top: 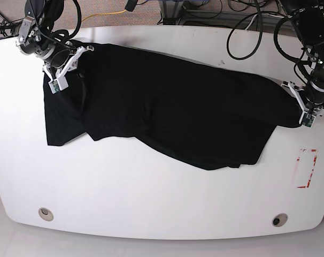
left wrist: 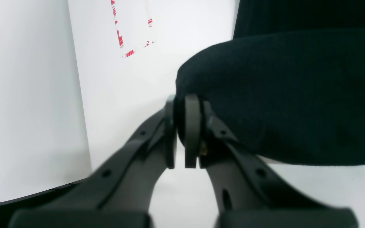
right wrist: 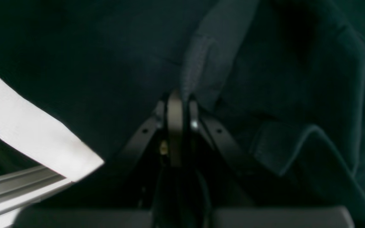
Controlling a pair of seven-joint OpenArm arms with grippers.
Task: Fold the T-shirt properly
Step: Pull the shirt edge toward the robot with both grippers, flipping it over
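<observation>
Across the far part of the white table (top: 151,209), the black T-shirt (top: 167,112) lies stretched from the far left corner toward the right edge, print side not visible. Its near hem sags in an uneven line past the table's middle, and a loose flap hangs down near the left edge. The nearest third or so of the table is bare, as is a strip along the far edge at the right. A red-marked rectangle (top: 307,168) sits on the surface near the right edge, just clear of the cloth.

The right gripper (top: 59,69), at the far left corner in the base view, is closed on cloth; its wrist view shows the fingers (right wrist: 175,120) pressed together on a stitched seam, with folds bunched to one side and a sliver of table edge at the frame's left. The left gripper (top: 306,110), at the right edge, is clamped on the shirt's end; its wrist view shows the pads (left wrist: 191,126) pinching a rounded fold lifted off the table, with bare white surface and the red marking (left wrist: 131,31) beyond.
</observation>
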